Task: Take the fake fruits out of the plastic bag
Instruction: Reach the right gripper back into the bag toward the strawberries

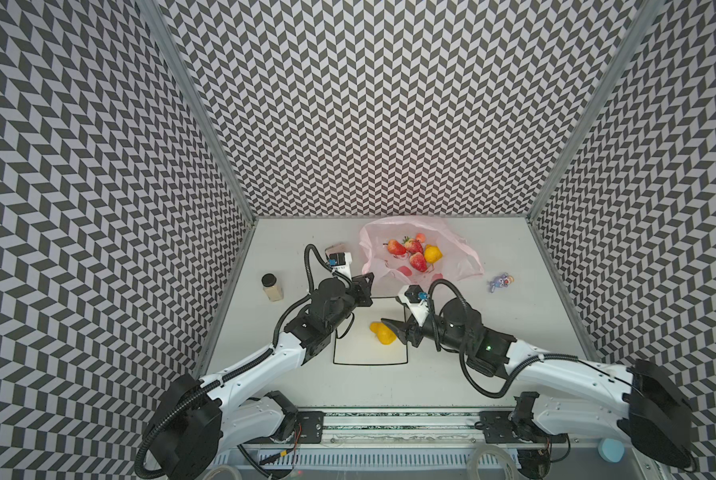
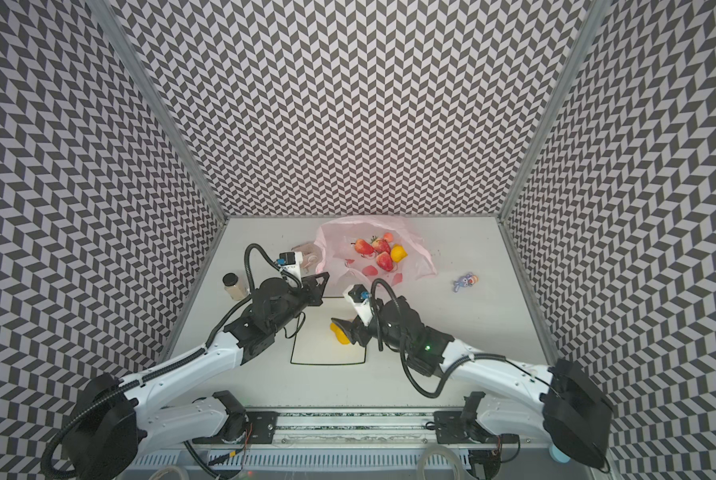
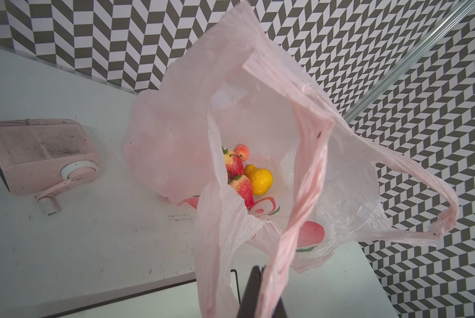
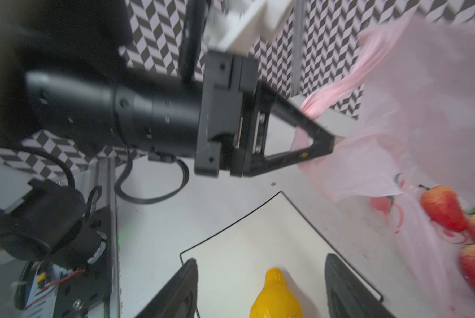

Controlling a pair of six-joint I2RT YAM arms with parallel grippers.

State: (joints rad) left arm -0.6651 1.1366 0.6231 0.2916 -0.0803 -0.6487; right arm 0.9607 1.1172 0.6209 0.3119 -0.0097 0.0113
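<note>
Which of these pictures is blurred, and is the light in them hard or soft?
Right wrist view: blurred, as if by motion; the plastic bag and strawberries are smeared, the yellow pear a little clearer. Left wrist view: sharp. Both top views: sharp, but wide-angle, so the wall lines bend; the light is soft and shadows on the table are faint.

Left arm: stretched forward and inward. Left gripper: jaws pinched tight on a handle loop of the plastic bag. Right arm: reaching inward, held low. Right gripper: jaws spread apart, gripping nothing.
</note>
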